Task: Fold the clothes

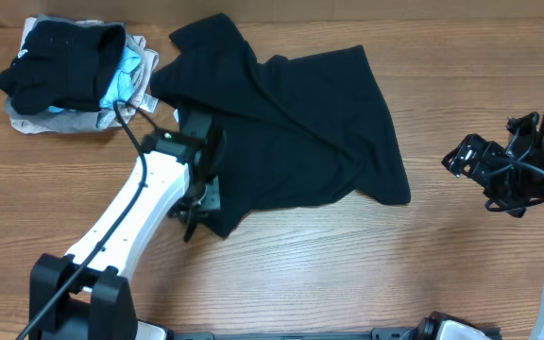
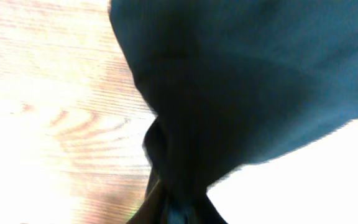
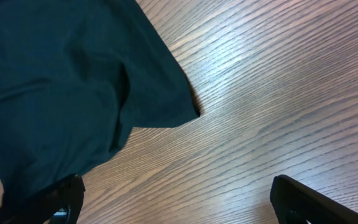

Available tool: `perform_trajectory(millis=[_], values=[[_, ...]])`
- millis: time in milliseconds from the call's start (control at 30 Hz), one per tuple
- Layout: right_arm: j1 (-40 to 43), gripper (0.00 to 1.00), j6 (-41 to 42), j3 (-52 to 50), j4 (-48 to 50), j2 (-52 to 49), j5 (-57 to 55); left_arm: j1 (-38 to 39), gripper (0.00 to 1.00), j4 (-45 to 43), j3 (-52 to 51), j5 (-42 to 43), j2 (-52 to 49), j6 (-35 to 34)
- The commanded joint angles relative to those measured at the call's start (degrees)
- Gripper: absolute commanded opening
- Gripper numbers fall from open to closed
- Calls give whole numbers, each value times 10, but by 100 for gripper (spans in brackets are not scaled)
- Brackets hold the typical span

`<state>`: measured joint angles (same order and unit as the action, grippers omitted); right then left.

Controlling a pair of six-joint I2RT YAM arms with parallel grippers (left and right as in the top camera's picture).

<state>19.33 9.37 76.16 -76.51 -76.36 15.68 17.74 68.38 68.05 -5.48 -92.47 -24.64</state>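
My left gripper (image 1: pixel 201 194) is clenched on the black shirt (image 1: pixel 300 123) at its near left edge. In the left wrist view the cloth bunches down between my fingers. The shirt lies crumpled in the middle of the table (image 1: pixel 366 274), just right of the pile of folded garments (image 1: pixel 64 76). My right gripper (image 1: pixel 459 162) hangs released, jaws wide and holding nothing, near the shirt's right corner.

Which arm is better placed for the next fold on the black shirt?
Left. The left gripper seems clamped on the near edge of the black shirt, fabric bunched in it. The right gripper hangs open over the table, off the shirt.
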Motion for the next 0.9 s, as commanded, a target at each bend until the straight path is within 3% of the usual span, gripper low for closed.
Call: perform_trajectory(millis=[0,133,300,500,867], values=[[-4,100,-2,-1,0,0,5,-2,35,29,32,-16,8,41],[-4,100,-7,-1,-3,0,4,-2,48,44,28,-59,7,41],[-4,100,-11,-1,-10,0,3,-2,38,57,28,-49,7,26],[-4,100,-23,-1,-15,0,-6,16,34,82,-4,72,7,28],[-4,100,-23,-1,-9,0,-6,91,44,-14,-118,72,7,-1]])
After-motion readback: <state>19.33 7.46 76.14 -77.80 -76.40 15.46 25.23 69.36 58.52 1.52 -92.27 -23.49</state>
